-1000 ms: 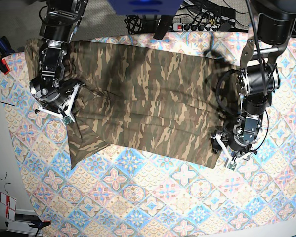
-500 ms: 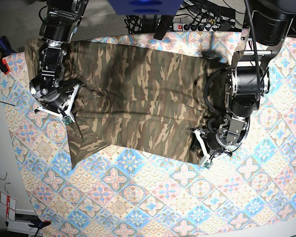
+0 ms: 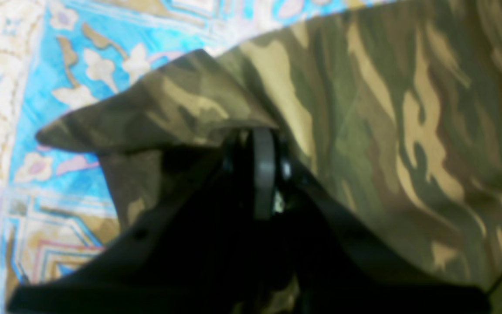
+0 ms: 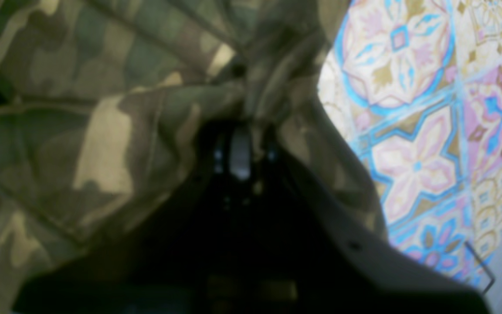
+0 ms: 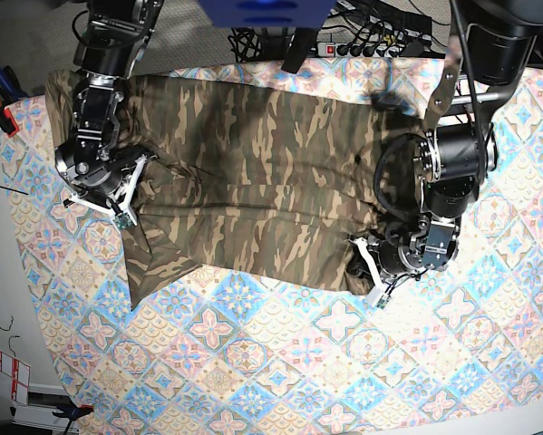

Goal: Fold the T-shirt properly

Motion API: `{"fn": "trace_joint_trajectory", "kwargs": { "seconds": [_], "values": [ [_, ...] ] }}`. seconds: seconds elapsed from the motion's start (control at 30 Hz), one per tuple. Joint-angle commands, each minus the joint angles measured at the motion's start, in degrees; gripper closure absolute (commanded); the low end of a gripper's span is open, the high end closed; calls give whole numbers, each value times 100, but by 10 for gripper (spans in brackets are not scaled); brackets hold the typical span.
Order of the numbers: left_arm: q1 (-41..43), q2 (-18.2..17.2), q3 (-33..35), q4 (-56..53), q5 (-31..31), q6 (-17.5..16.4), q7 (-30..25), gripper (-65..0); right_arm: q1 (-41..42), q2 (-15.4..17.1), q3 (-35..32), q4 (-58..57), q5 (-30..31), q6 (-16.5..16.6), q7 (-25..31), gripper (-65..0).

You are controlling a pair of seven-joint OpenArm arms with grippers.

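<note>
With both grippers, left gripper (image 5: 373, 269) and right gripper (image 5: 117, 201), clamped on the T-shirt (image 5: 262, 172), uneven lifting could let thin fabric slip and skew the fold.

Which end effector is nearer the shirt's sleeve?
Left. The left end effector grips the T-shirt beside the sleeve; the right end effector holds the opposite end.

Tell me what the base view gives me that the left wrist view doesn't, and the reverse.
Only the base view shows the whole T-shirt spread on the tablecloth and the right gripper at its far end. Only the left wrist view shows the left gripper shut on a pinched fold at the shirt's corner. Both show camouflage fabric and patterned cloth.
</note>
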Motion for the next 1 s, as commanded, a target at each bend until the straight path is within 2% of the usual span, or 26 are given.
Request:
{"fn": "trace_joint_trajectory", "kwargs": {
  "seconds": [0.0, 0.2, 0.33, 0.5, 0.67, 0.73, 0.8, 0.9, 0.93, 0.97],
  "values": [
    [-164, -46, -108, 50, -78, -38, -19, -41, 78, 33, 1, 110, 44, 21, 81, -7],
    [91, -72, -257, 1097, -105, -38, 622, -40, 78, 33, 1, 110, 44, 21, 90, -7],
    [671, -55, -406, 2952, -113, -38, 1457, -42, 78, 33, -16, 83, 44, 21, 99, -7],
    [1374, 218, -389, 5000, -69, -38, 2442, -44, 87, 33, -25, 66, 44, 21, 107, -7],
    [1471, 218, -688, 5325, -105, -38, 2486, -51, 87, 7, -25, 92, 44, 21, 90, -7],
    [1348, 200, -820, 5105, -78, -38, 2477, -111, 87, 7, -25, 83, 44, 21, 90, -7],
    [1137, 139, -846, 4534, -78, -38, 2249, -219, 87, 7, -25, 75, 44, 21, 90, -7],
    [917, -116, -820, 3444, -52, -38, 1326, -374, 87, 7, -34, 92, 44, 21, 81, -7],
    [820, -195, -820, 2925, -34, 54, 956, -414, 87, 7, -25, 83, 44, 21, 81, -7],
    [671, -239, -820, 2450, 27, 124, 684, -427, 87, 7, -7, 75, 44, 21, 81, -7]
  ]
}}
